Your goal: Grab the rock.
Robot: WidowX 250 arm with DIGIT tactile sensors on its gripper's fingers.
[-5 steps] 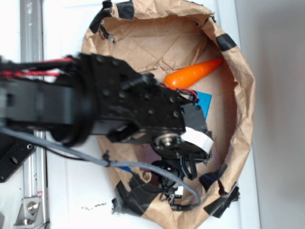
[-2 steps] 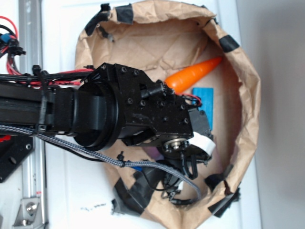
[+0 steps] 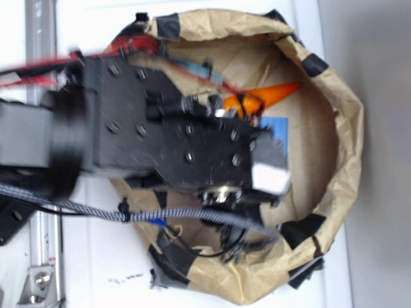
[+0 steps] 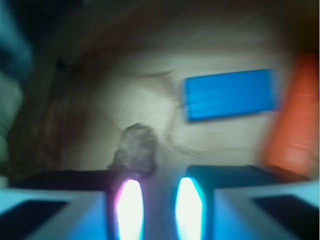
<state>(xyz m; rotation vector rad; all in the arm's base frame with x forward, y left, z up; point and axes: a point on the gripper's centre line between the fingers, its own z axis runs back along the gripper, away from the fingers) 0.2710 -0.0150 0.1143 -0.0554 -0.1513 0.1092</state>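
In the wrist view, the rock (image 4: 135,149) is a lumpy brown-grey stone lying on the brown paper floor. It sits just beyond the tip of the left finger (image 4: 129,204), not between the fingers. My gripper (image 4: 157,202) is open by a narrow gap, and only paper shows in that gap. The picture is blurred by motion. In the exterior view the arm (image 3: 186,147) covers the gripper and the rock.
A crumpled brown paper wall (image 3: 343,128) with black tape patches rings the work area. An orange carrot (image 3: 273,95) (image 4: 295,125) lies to the right. A flat blue card (image 3: 279,131) (image 4: 230,94) lies beside it, beyond the fingers.
The arm has swung upward in the exterior view and now looks larger and blurred. It covers more of the carrot and the blue card.
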